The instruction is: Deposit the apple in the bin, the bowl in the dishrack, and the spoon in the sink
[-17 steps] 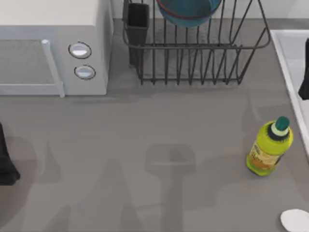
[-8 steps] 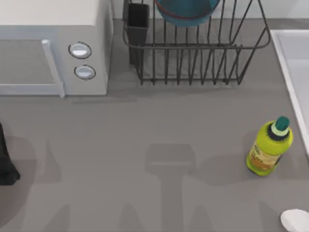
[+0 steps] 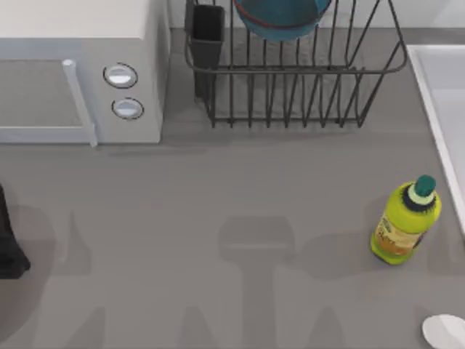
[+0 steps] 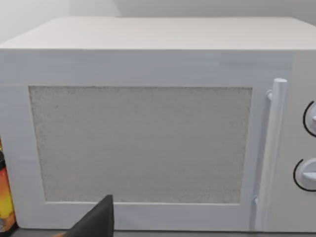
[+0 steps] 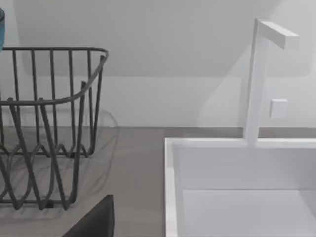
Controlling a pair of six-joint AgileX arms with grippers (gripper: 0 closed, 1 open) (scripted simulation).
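Spoon point(image 3: 445, 331) first. From above, its pale oval end lies on the table point(image 3: 218, 189) at the bottom right corner, near the yellow-green bottle point(image 3: 405, 222). The sink point(image 3: 436, 109) runs along the right edge. The bowl point(image 3: 280, 18) already sits in the dishrack point(image 3: 290, 87), beside the microwave point(image 3: 80, 73). Your left arm point(image 3: 9, 247) is parked at the left edge.

Left wrist view: the microwave door, square on.

Right wrist view: your right gripper point(image 5: 94, 222) faces the rack and the basin. Open or closed, I cannot tell.

The spoon looks like your next job. Come down wide and square across it, steer clear of the bottle, then release low over the basin.
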